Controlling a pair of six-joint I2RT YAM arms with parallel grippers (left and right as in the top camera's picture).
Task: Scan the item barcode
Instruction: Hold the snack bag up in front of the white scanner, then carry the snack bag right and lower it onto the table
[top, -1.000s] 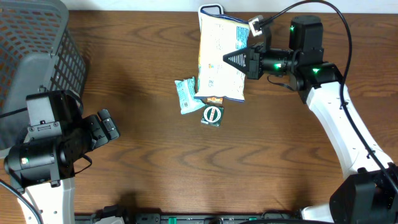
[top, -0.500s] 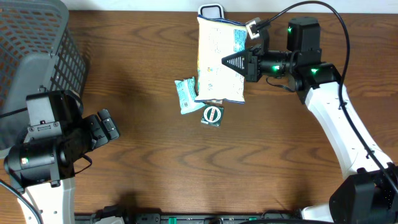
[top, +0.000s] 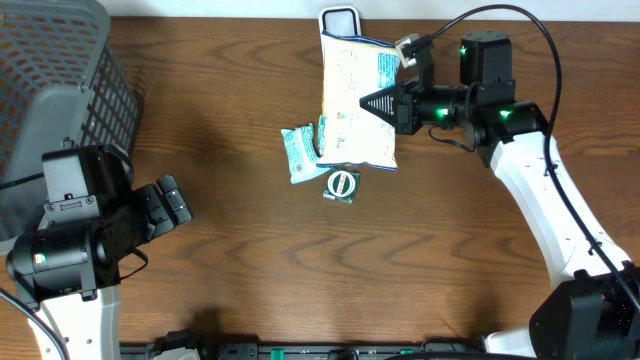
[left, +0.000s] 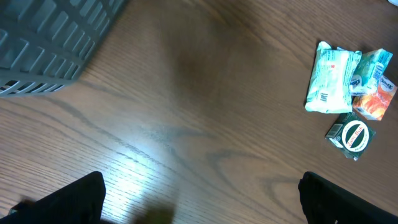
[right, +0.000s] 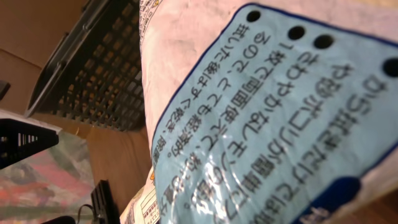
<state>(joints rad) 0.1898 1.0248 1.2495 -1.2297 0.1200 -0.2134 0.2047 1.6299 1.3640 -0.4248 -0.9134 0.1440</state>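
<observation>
The right gripper (top: 368, 100), clamping the bag (top: 345, 110) at far centre, is easing it slightly lower than a second ago, probably still hunting a barcode angle, while the left gripper (top: 172, 203) is idling at near left, jaws wide apart.

The wooden desk (top: 250, 270) carries a grey basket (top: 60, 60) at its far left corner. Nearer the far edge's middle lie a teal packet (top: 297, 153), an orange packet (left: 376, 106) and a dark green packet (top: 341, 186), close together.
</observation>
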